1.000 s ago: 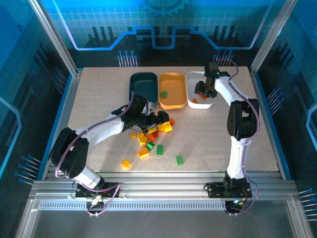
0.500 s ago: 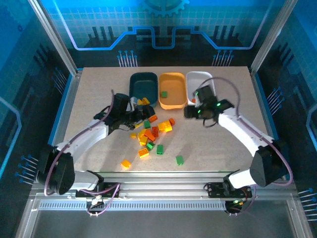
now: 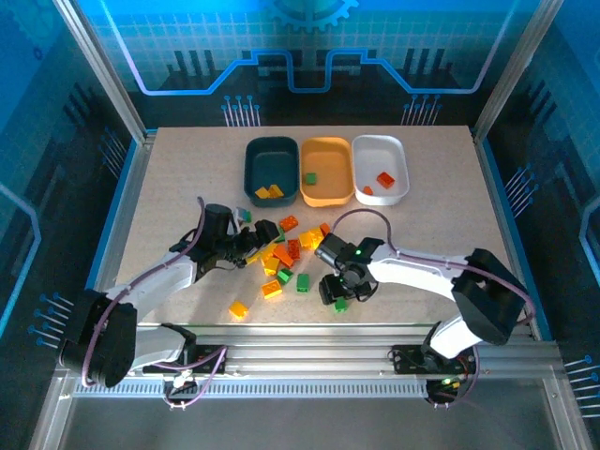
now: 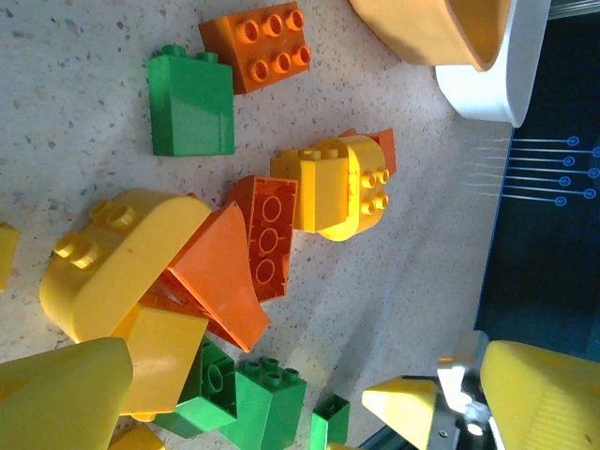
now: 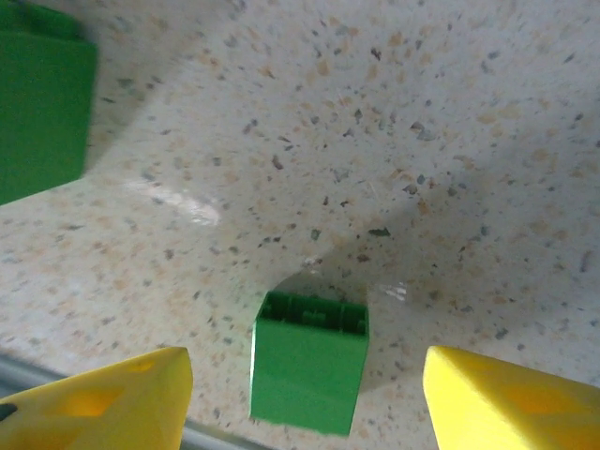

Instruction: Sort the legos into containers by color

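Speckled beige, stone-like, the desk [image 3: 178, 178] carries a loose heap [image 3: 286, 251] of glossy plastic bricks with round studs, yellow, orange and green, near its middle. Three smooth, shallow trays with rounded corners stand side by side at the far edge. The teal tray [image 3: 253, 159] holds yellow bricks, the orange-yellow tray [image 3: 328, 150] one green brick, and the white tray [image 3: 394, 155] red ones. The left tool [image 3: 258, 242] sits at the left side of the heap with its yellow fingers [image 4: 66, 394] spread wide. In the left wrist view a rounded yellow block [image 4: 117, 262], an orange wedge [image 4: 220, 281] and an orange flat brick [image 4: 267, 239] crowd together ahead of it, pressed against one another. A lone green brick [image 5: 309, 375], square-sided, lies apart from the heap toward the near edge of the desk. The right tool [image 5: 307, 359] hangs over it, open, with one yellow fingertip on each side of the brick and neither touching it. A second green brick [image 5: 42, 103] lies near it on the heap side, and a single yellow brick [image 3: 239, 308] lies well off to the left.
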`<state>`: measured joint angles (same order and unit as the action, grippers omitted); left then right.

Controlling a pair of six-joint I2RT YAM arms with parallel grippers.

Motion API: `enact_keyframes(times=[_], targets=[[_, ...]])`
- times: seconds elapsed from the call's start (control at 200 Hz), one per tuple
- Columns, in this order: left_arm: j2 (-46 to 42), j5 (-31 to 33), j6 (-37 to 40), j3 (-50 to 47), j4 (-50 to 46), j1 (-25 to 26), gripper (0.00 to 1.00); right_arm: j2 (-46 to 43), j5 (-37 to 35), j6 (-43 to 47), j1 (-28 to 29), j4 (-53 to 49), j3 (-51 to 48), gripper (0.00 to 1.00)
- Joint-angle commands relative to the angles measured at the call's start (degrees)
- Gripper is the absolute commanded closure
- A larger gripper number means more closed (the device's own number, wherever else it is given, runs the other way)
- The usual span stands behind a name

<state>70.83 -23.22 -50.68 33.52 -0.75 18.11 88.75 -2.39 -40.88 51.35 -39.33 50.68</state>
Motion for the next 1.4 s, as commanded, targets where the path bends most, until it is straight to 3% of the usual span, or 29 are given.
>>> enact_keyframes(times=[0.0, 0.15, 0.265, 0.345, 0.43, 0.55, 0.705, 0.89, 1.011, 1.201, 1.396], targets=[[-1.8, 0.0, 1.5, 0.3, -1.4, -0.1, 0.03, 3.4, -0.1, -2.0, 1.7, -1.1, 1.1, 0.36], [-2.9, 2.9, 2.9, 1.2, -4.3, -0.4, 0.02, 4.9, -0.7, -4.3, 1.9, -0.9, 1.2, 0.57], [-1.4, 2.2, 3.4, 3.0, -5.0, -0.9, 0.02, 2.9, -5.0, -4.0, 1.8, -3.5, 3.1, 0.67], [-0.3, 1.9, 3.5, 4.2, -5.8, -1.3, 0.02, 0.8, -8.5, -1.9, 0.3, -5.2, 5.6, 0.68], [0.4, 3.0, 3.6, 5.8, -8.0, -2.1, 0.02, -0.3, -10.2, 2.7, -5.0, -5.6, 9.7, 0.68], [1.1, 9.9, 2.7, 8.8, -17.7, -4.1, 0.02, 1.3, -12.4, 9.9, -14.2, -2.4, 17.7, 0.67], [-0.3, 11.6, -1.6, 7.4, -22.5, -8.2, 0.04, 12.1, -6.0, 15.5, -23.4, 3.7, 31.6, 0.67], [0.9, 2.6, 1.3, 5.9, -23.4, -11.0, 0.05, 34.5, -5.0, 19.1, -25.3, -2.6, 58.7, 0.67], [-2.3, 3.0, 2.1, 4.1, -27.5, -10.8, 0.02, 46.0, -4.2, 18.7, -26.2, -8.3, 73.5, 0.65], [-11.2, 7.3, 1.5, 0.9, -30.2, -10.9, 0.01, 49.5, -1.4, 17.3, -27.5, -7.5, 78.3, 0.65], [-10.9, 6.2, 1.5, 1.0, -28.3, -10.9, 0.02, 50.8, 0.0, 17.8, -27.9, -7.5, 77.9, 0.61]])
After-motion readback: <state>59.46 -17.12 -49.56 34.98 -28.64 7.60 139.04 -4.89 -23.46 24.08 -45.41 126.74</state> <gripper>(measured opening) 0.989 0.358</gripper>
